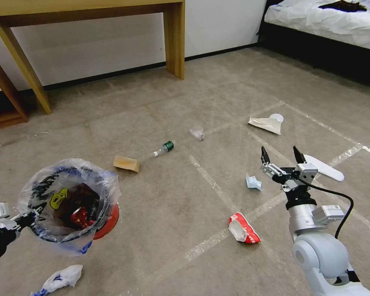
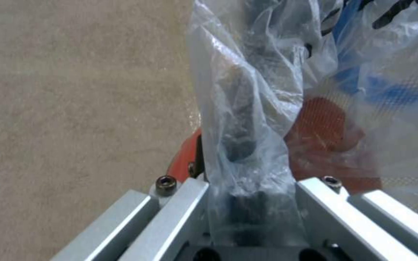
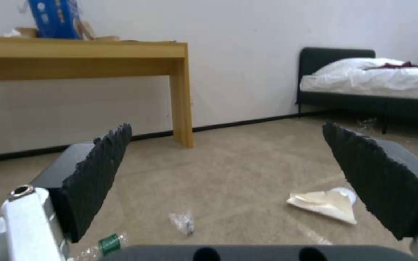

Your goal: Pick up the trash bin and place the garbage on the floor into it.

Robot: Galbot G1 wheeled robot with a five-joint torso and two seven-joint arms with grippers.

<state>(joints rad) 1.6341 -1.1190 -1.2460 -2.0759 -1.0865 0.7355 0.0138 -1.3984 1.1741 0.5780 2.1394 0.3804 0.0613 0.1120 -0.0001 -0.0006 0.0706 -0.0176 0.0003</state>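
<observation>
The left tool (image 1: 26, 218) is closed on the rim of the trash bin (image 1: 76, 205), pinching the bag liner (image 2: 248, 108) together with the dark mesh wall, and it carries the bin above the floor (image 1: 185, 230). One red wrapper lies already inside. The right tool (image 1: 281, 158) hangs wide open and empty over the carpet, its tips pointing away from the robot. Garbage is spread out: a red snack wrapper (image 1: 243, 228) just beside the right arm, a pale blue scrap (image 1: 253, 181), a small bottle (image 1: 163, 148), a tan paper bag (image 1: 126, 163).

I think the grip is the weak point: if mostly plastic is held, the bin can slide or tip and spill. Also, the flat wrapper may slip from the pads (image 3: 98, 174).
</observation>
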